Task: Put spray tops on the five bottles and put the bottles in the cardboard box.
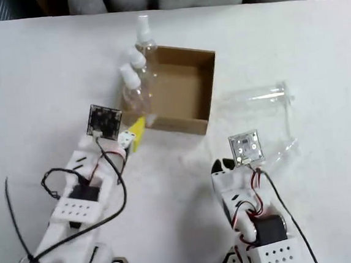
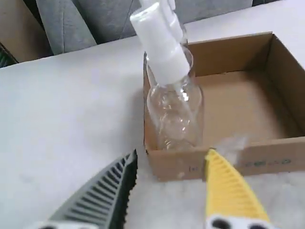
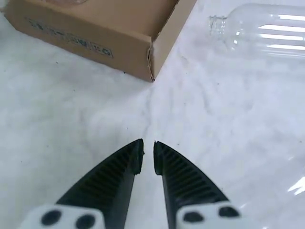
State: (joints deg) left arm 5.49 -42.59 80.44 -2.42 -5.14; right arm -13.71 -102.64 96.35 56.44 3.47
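Seen from the high view, an uncapped bottle (image 1: 252, 97) lay on its side on the table (image 1: 35, 70), right of the cardboard box (image 1: 181, 126). Its long axis ran crosswise, ahead of the nearer right jaws. In the left wrist view, the left jaws stood apart before the box, with a capped bottle (image 2: 174, 112) upright inside. In the right wrist view, the right jaws were almost together and empty, and the uncapped bottle's open neck faced the box.

- Your high view looks steeply down over the tabletop (image 1: 35, 76) from well above, taking in its full width.
- Your left wrist view sits low and close, facing the cardboard box (image 2: 238, 105) past its own jaws.
- Your right wrist view tilts down at the tabletop, close to it.
- All three views share the box.
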